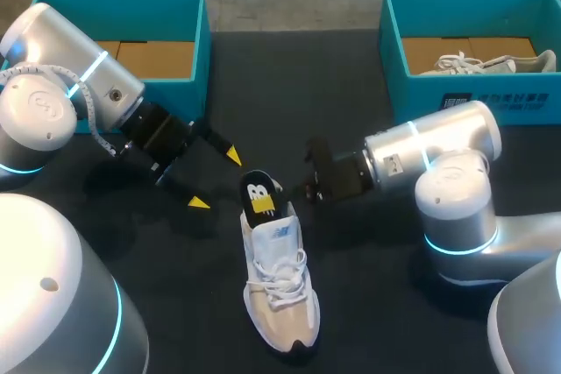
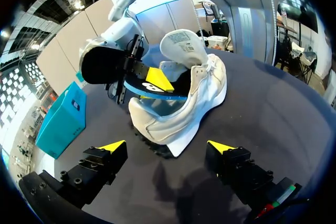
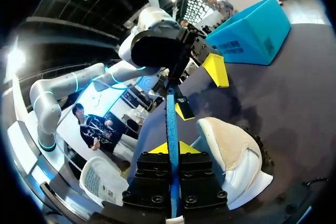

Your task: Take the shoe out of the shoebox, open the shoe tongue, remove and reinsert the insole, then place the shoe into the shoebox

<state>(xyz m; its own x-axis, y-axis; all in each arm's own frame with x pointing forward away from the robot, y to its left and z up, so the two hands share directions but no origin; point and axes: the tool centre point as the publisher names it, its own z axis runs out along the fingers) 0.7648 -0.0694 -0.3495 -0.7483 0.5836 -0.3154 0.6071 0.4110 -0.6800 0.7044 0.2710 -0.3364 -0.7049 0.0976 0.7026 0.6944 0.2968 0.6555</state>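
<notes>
shoe is out of the box, lying on the counter between the arms, toe toward the robot. tongue is lifted open. insole sticks partway out of the heel opening, with the right pincer clamped on its edge. left pincer is wide open just beside the heel, holding nothing. can't tell if the insole is coming out or going back in. remaining: seat insole, put shoe into shoebox.

Head camera looks down from behind; wrist cameras, low and close, face the shoe from left and right.
</notes>
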